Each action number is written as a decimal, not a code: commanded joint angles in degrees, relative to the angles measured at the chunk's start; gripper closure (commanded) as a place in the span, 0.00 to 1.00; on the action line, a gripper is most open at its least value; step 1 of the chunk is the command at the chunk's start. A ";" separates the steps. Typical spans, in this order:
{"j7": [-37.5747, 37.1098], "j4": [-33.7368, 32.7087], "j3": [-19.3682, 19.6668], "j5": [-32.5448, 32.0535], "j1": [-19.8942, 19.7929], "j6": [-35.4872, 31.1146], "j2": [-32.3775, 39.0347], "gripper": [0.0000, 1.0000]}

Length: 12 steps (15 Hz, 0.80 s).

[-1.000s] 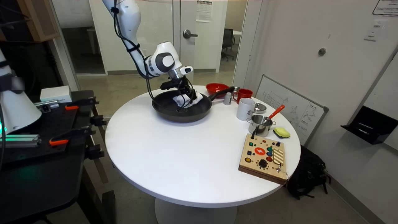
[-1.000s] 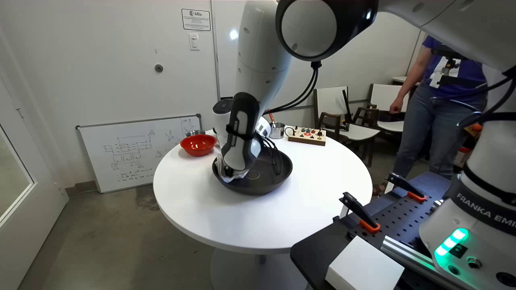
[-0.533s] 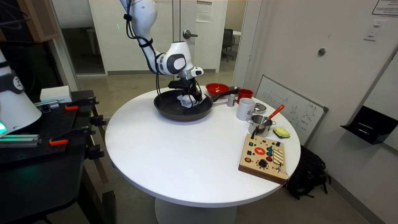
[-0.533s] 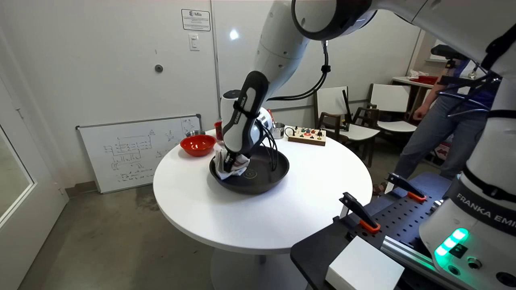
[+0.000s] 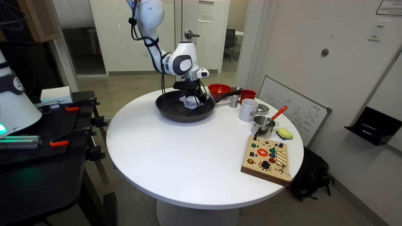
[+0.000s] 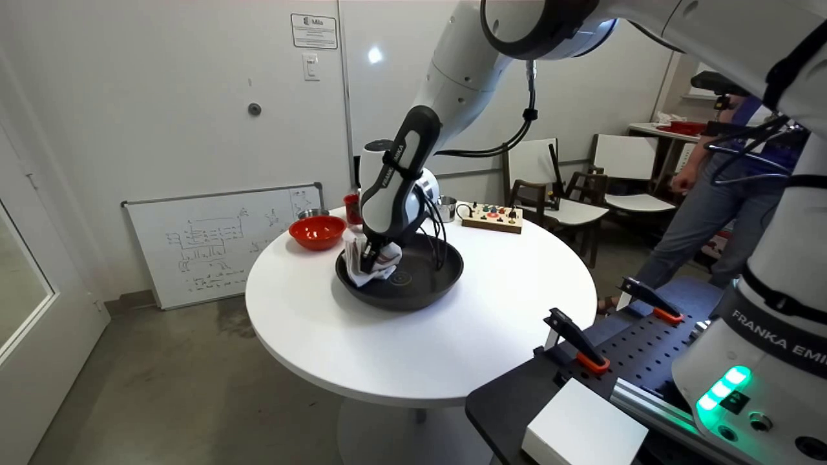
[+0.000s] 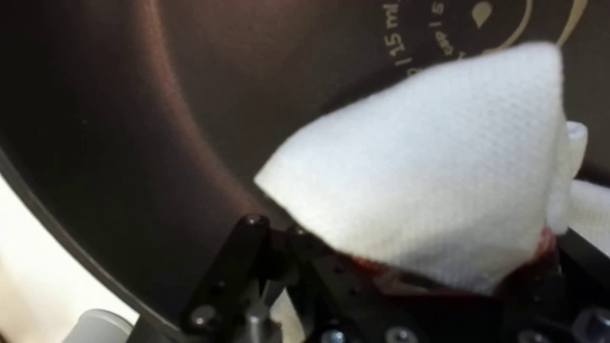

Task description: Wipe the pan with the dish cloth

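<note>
The large black pan (image 5: 179,116) stands on the round white table, its handle (image 5: 227,94) pointing toward the bowl and mugs. It also shows in an exterior view (image 6: 423,294) and the wrist view (image 7: 214,109). The dish cloth (image 5: 189,103) is white with stripes and lies bunched inside the pan near the handle side; it also shows in an exterior view (image 6: 386,259) and large in the wrist view (image 7: 429,166). My gripper (image 5: 198,96) points down into the pan and is shut on the cloth. The cloth hides the fingertips in the wrist view.
A red bowl (image 5: 219,89), a small shaker (image 5: 233,101), a red mug (image 5: 248,94) and a white mug (image 5: 248,110) stand near the handle. Farther along are a steel pot (image 5: 263,127), a sponge (image 5: 284,133) and a wooden button board (image 5: 267,160).
My gripper has moved with the cloth toward the handle side of the pan and has lowered slightly. The pan has shifted a little the same way, mostly in the first half second.
</note>
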<state>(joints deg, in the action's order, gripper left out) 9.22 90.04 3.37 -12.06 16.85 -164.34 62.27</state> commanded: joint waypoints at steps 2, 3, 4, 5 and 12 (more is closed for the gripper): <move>-6.12 -3.30 7.65 -4.00 5.56 -4.20 4.81 1.00; -6.81 -3.15 8.91 -4.48 6.45 -5.06 5.02 1.00; -7.87 -3.19 10.47 -4.66 7.64 -5.61 5.42 1.00; -8.35 -3.16 11.30 -4.64 8.30 -6.02 5.71 1.00; -8.11 -0.88 13.26 -4.83 9.56 -7.57 4.90 1.00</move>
<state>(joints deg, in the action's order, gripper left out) 2.63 89.38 15.30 -15.16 26.40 -170.36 65.18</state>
